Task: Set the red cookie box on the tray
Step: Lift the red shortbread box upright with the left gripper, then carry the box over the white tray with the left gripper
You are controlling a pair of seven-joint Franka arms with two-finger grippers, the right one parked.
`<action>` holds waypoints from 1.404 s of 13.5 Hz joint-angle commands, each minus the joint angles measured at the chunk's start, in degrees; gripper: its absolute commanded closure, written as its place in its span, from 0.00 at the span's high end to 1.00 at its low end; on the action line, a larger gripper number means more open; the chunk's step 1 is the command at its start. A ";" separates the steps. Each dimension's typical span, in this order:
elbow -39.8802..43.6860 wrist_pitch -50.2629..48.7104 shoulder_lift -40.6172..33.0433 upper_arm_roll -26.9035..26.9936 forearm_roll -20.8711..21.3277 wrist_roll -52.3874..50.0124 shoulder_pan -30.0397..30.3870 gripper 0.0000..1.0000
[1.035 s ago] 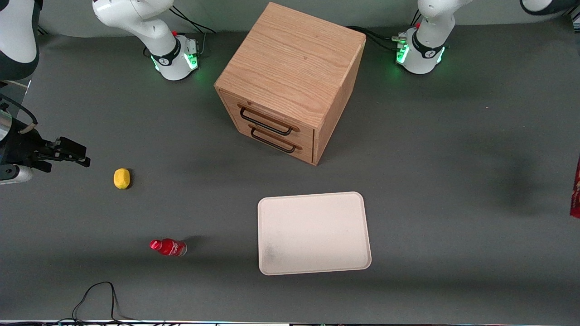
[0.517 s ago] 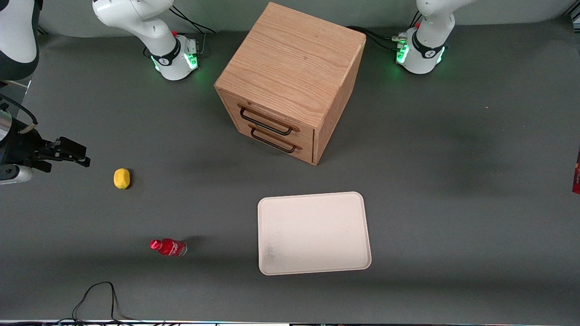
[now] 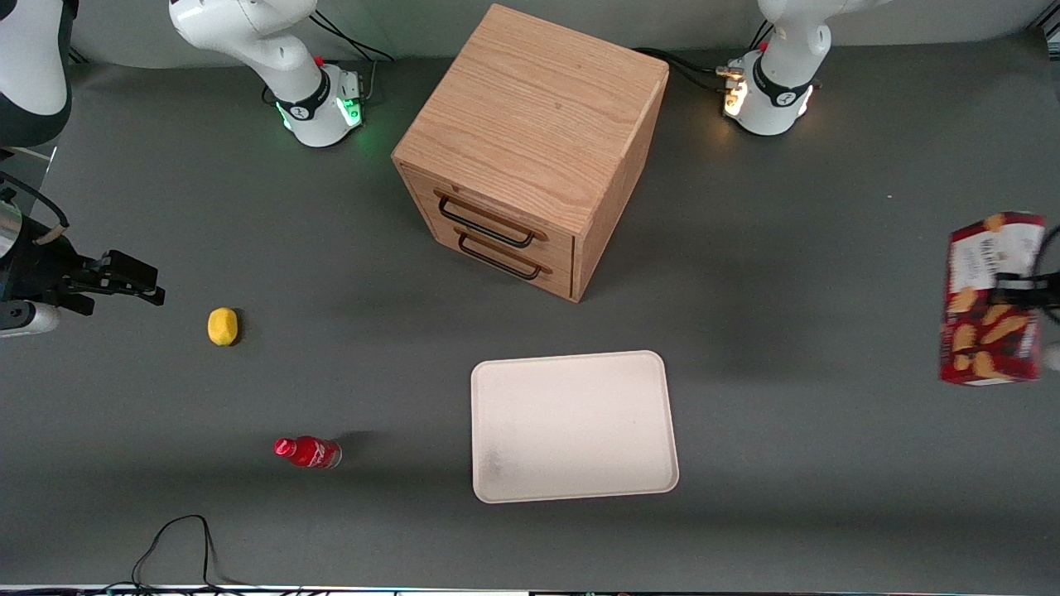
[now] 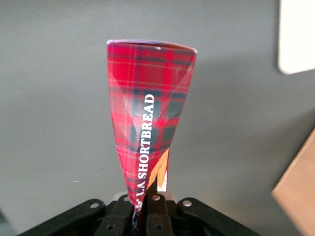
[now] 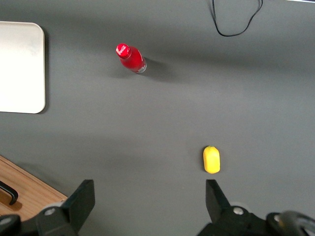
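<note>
The end effector (image 4: pixel 147 209) is clamped on one red cookie box (image 4: pixel 147 123), held in the air above the worktop (image 3: pixel 828 273) at the working arm's end, well apart from the single tray (image 3: pixel 573 426). The box's narrow tartan side reads "SHORTBREAD"; its broad cardboard face shows biscuits and a white label. One smooth cream tray with rounded corners lies nearer the front camera than one wooden two-drawer cabinet (image 3: pixel 530 141).

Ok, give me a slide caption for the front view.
Left gripper holds the red cookie box above the table, toward the working arm's end, tray empty.
</note>
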 commanded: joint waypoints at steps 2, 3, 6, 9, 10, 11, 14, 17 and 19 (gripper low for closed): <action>0.87 4.68 2.96 -3.51 -2.16 -22.44 -6.91 0.00; 0.96 6.79 4.19 -4.22 -3.30 -27.98 -8.58 0.00; 4.02 10.05 8.84 -4.23 -4.01 -39.35 -13.68 0.00; 5.27 13.04 11.23 -4.14 -4.01 -45.26 -16.59 0.00; 5.18 13.74 11.84 -4.23 -4.01 -45.26 -16.59 0.00; 5.09 14.01 12.02 -4.23 -4.01 -45.26 -16.68 0.00; 4.91 14.19 12.37 -4.23 -4.01 -45.17 -16.86 0.00; 4.56 15.15 12.46 -4.23 -4.01 -45.17 -16.86 0.00; 4.47 16.38 13.07 -4.14 -4.01 -45.44 -18.17 0.00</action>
